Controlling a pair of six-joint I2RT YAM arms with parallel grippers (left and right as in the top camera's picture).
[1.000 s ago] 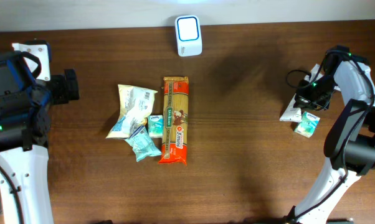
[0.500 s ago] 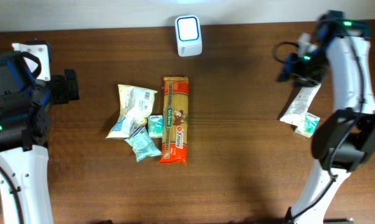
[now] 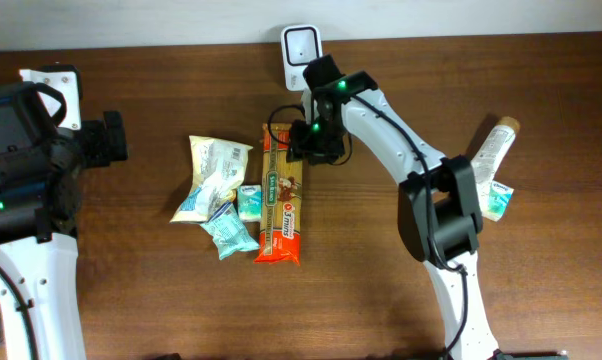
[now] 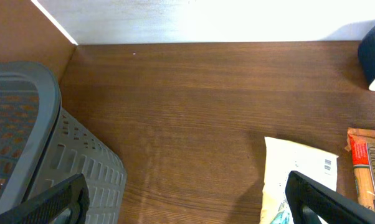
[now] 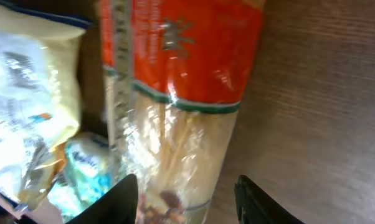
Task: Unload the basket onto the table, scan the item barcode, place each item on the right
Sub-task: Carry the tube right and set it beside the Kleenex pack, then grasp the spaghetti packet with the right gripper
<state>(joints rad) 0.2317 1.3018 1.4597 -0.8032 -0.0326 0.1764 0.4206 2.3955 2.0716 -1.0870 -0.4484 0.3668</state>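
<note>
Right gripper (image 3: 303, 141) hangs over the top end of the long orange-red plastic pack of spaghetti (image 3: 280, 200). The pack lies flat on the dark brown wooden surface (image 3: 381, 260), left of centre, long axis running away from the robot. In the right wrist view the gripper (image 5: 187, 202) is about half open, its two dark fingers (image 5: 124, 200) on either side of the pack's clear window (image 5: 181, 93). Cannot tell if the fingers touch the pack; nothing is lifted.

White box-shaped barcode scanner with a blue rim (image 3: 302, 46) stands at the far edge of the surface, just beyond the pack's top end and apart from it.

Left of the spaghetti:
- cream crinkled snack bag (image 3: 212, 170), near the pack's left side
- small teal packet (image 3: 247, 201), touching the pack's left edge
- second small teal packet (image 3: 229, 234), tilted, just below the bag

On the right side of the surface, well apart from the pile, a white tube-shaped packet (image 3: 488, 152) lies tilted, with a small teal carton (image 3: 496, 199) just beside it.

Left gripper (image 3: 112, 138) sits at the left edge, jaws spread fully wide and holding nothing. Its wrist view shows bare surface between the fingers (image 4: 50, 205) and a grey perforated plastic basket (image 4: 25, 124) on the left.
</note>
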